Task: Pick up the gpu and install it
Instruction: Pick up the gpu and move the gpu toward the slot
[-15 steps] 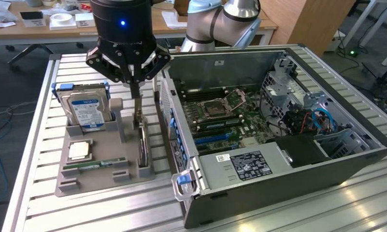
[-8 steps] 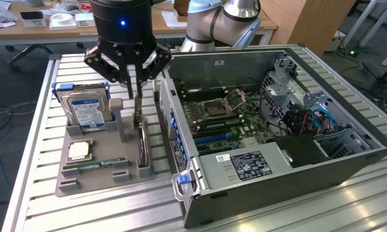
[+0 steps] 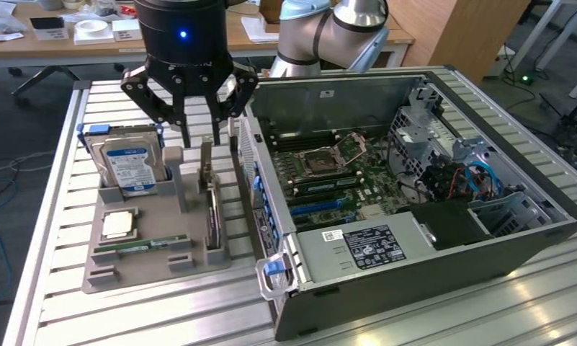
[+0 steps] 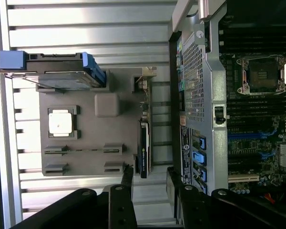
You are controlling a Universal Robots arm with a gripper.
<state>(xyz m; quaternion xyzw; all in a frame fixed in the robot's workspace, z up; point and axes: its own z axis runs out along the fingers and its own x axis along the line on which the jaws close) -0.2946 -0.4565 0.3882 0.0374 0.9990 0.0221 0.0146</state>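
Left of centre, your gripper [image 3: 202, 134] hangs, jaws open, above the gpu [image 3: 211, 216], likely light, stiff and fragile: pinch its upper edge.

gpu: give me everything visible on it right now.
The gpu is a thin, flat, dark card standing on edge in a slot of the grey holder, on the side nearest the PC case. A pale, metal-looking bracket forms the far end. The tool is open, with its fingers above the card, not touching it. The card is not yet in the case.
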